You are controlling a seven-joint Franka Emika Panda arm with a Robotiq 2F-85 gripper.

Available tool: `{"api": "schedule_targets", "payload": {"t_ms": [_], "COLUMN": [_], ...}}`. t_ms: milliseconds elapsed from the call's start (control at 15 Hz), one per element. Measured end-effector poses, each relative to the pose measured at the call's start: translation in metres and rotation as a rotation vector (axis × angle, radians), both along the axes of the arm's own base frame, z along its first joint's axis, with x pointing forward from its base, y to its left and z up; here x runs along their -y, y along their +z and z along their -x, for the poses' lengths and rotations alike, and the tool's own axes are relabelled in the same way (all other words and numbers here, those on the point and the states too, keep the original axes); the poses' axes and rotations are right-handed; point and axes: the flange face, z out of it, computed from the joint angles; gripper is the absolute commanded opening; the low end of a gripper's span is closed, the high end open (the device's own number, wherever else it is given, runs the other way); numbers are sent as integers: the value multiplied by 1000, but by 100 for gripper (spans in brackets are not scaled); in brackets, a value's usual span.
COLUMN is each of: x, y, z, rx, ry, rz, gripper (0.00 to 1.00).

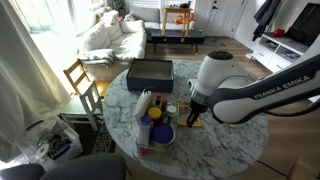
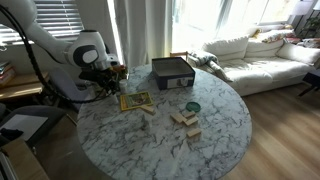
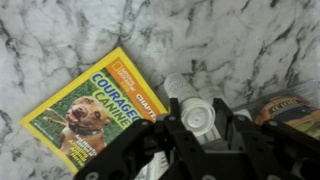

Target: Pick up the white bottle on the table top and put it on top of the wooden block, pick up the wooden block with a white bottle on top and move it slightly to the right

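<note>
so the gripper [image 3: 200, 122] looks clamped shut around the white bottle [image 3: 186, 98], sitting over the marble table top [image 3: 60, 40] just beside the yellowish dog book [image 3: 90, 112]

The desk [image 2: 150, 145] is white marble run through with grey veins. The book [image 3: 95, 115] has a yellow cover with dark lettering and a picture of a brown dog against green. The box [image 2: 172, 72] is dark, nearly black. The wooden blocks [image 2: 184, 119] are pale tan, and the small round dish [image 2: 192, 106] is green. The arm [image 1: 250, 95] is white with white lettering on a dark band, and the hand [image 3: 198, 120] is black with a pale grey middle. In an exterior view a blue round thing [image 1: 160, 135] shows beside a yellow one [image 1: 155, 114].
</note>
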Motion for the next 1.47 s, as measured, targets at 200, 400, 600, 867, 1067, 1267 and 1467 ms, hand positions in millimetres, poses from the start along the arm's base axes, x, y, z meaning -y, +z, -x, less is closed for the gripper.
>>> {"api": "schedule_targets", "payload": {"t_ms": [200,400,600,867,1067,1267,1467], "x": [35,68,63,68,104,146,173], "y": [37,72,69,65,65,67,72], "z": [-2,4,3,2,-1,-1,-2], "rx": [58,114,109,100,84,70,74], "ry": [-50,-102,-92,-108,-172,-244,-289], "rz": [6,9,8,10,21,30,15], "gripper": [12,37,12,12,12,12,12]}}
